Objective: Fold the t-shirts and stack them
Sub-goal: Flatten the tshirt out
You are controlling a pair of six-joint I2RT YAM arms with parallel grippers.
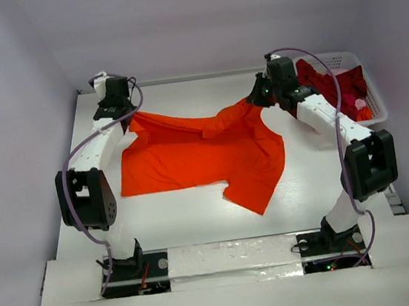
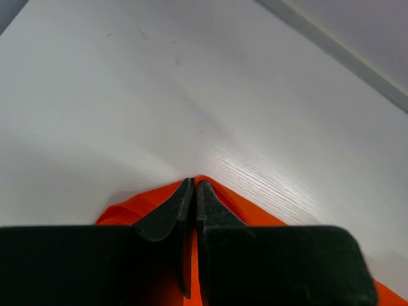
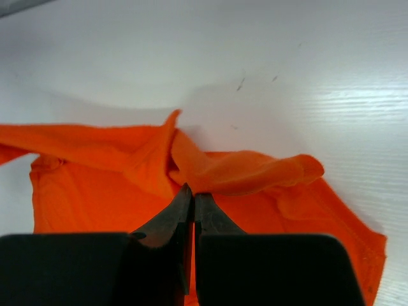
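Starting at the near edge, where both arm bases are bolted to the table point(image 1: 198, 224); just beyond them, right of centre, a sleeve of the orange t-shirt point(image 1: 191, 162) points back toward the arms and lies flat; the body of the shirt spreads across the middle of the table, smooth on its left side, rumpled on its right with folds running up toward the far right corner; on to the far edge of the cloth, and here are both hands; the left gripper point(image 1: 132, 118) is at the shirt's far left corner, jaws pressed together with orange fabric pinched between them; in the left wrist view the two black fingers meet at the tips and the cloth rises to a small peak right there, bare white table beyond it; across on the other side the right gripper point(image 1: 259, 98) is at the far right corner of the shirt, likewise clamped tight with cloth in its bite; the right wrist view shows the fingertips closed on a bunched ridge of orange, a rolled fold lying just past the tips and off to the right, a strip of fabric stretching away to the left; between the two grippers the far edge sags and a flap is folded over near the middle; so the shirt lies between and nearer than the two hands, held by its two far corners; farthest of all, in the far right corner behind the right arm, the white basket point(image 1: 377, 102) holds a heap of crimson t-shirts point(image 1: 326, 78), apart from the orange one.
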